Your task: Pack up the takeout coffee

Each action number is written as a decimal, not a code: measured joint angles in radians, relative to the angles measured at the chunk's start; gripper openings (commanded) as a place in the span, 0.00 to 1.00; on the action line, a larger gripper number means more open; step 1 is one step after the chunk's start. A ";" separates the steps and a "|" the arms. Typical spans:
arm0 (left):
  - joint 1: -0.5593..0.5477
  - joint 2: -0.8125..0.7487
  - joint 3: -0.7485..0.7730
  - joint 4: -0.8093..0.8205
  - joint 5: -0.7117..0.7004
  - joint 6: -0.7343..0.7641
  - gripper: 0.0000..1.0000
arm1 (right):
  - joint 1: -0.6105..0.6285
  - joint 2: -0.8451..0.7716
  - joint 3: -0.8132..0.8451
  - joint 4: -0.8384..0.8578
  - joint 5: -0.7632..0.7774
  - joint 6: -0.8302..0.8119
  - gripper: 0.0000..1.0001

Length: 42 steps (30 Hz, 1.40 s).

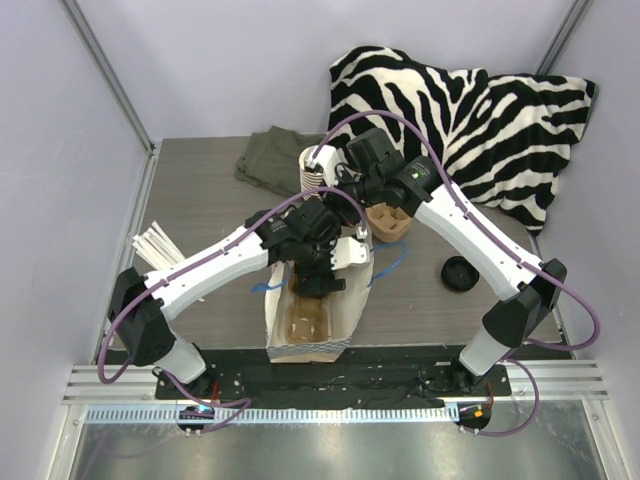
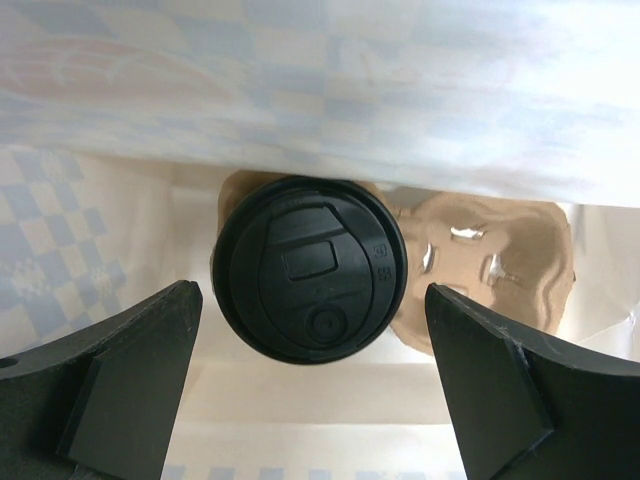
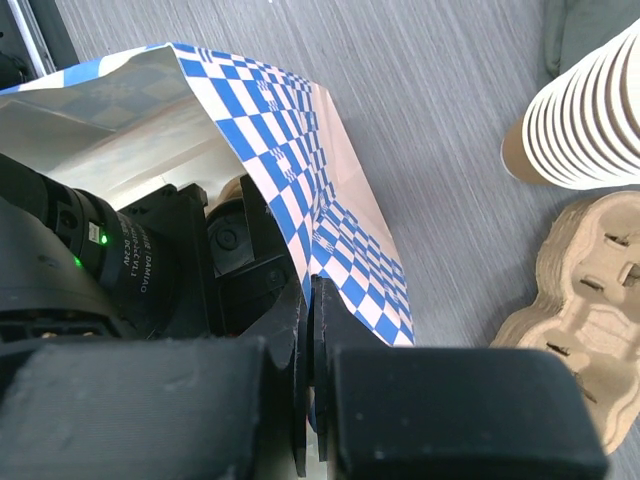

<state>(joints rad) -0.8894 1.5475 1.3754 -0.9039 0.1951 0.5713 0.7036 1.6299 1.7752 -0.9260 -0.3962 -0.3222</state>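
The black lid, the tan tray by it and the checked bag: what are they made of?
The lid looks like moulded plastic: black, faint sheen, crisp raised tab. The tray seems to be pressed paper pulp: matte tan, rough, soft-edged. The bag is probably paper: printed blue checks, sharp creases.

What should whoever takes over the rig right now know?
Left end effector: open, down inside the bag, fingers either side of the takeout coffee, not gripping it.
Right end effector: shut on the bag's rim, holding it open.
Done: the lidded coffee sits in the bag, apparently in the cardboard carrier.
Left: probably lift the left arm out, then let go of the bag.
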 measured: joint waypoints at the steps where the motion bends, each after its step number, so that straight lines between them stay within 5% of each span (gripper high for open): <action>1: 0.000 0.000 0.003 -0.001 0.001 -0.003 0.99 | 0.000 0.000 0.001 0.002 0.000 0.001 0.01; 42: 0.036 -0.088 0.007 0.038 0.138 -0.076 1.00 | 0.008 0.058 0.094 0.047 0.000 0.007 0.01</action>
<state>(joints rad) -0.8532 1.4597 1.3827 -0.8658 0.3336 0.4957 0.7113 1.6882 1.8690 -0.8791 -0.3958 -0.3149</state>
